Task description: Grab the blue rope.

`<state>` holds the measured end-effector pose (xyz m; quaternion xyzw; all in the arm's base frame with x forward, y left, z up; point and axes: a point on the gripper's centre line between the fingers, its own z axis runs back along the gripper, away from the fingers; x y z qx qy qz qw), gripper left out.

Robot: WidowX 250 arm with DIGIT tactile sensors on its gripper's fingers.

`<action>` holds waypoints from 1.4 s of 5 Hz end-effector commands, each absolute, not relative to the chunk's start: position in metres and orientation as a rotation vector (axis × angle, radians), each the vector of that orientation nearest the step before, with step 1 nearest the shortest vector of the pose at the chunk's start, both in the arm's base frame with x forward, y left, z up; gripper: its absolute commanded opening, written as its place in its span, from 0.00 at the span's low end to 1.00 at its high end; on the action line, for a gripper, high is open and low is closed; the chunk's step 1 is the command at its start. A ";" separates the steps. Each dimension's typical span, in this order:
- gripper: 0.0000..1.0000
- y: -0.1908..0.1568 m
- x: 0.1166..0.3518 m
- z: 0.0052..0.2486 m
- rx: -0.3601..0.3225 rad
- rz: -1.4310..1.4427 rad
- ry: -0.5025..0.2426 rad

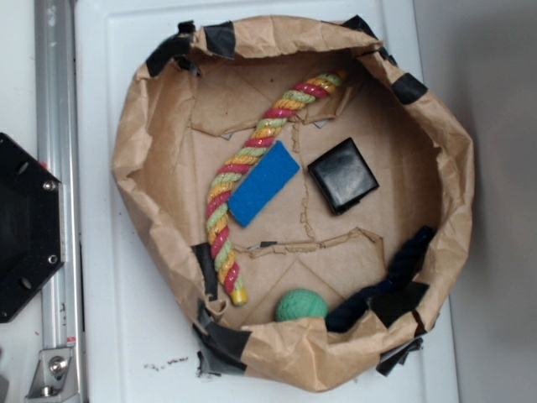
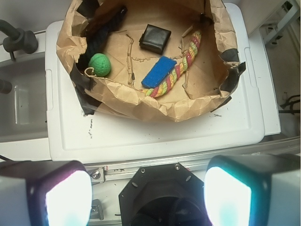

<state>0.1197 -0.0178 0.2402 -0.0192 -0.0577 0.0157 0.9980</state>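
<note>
Evidently you had grabbed nothing: the blue rope [image 1: 388,281] lay untouched at five o'clock in the paper bowl [image 1: 151,101], jaws wide and empty.

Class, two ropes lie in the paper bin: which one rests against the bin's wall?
The dark navy rope, curled along the wall beside the green ball; the striped rope crosses the floor.

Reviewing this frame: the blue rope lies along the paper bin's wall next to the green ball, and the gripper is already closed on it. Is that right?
Not quite. The blue rope does lie along the wall of the paper bin next to the green ball, but the gripper is not on it. The wrist view shows its fingers spread wide, outside the bin and holding nothing.
</note>
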 end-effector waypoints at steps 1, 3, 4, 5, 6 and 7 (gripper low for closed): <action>1.00 0.003 0.217 0.183 -0.192 0.212 -0.106; 1.00 -0.020 0.279 0.100 -0.312 0.263 -0.094; 1.00 -0.048 0.304 0.075 -0.268 0.248 -0.072; 1.00 -0.086 0.317 0.062 -0.247 0.229 -0.022; 1.00 -0.118 0.319 0.062 -0.298 0.198 -0.003; 1.00 -0.133 0.313 0.059 -0.369 0.186 0.016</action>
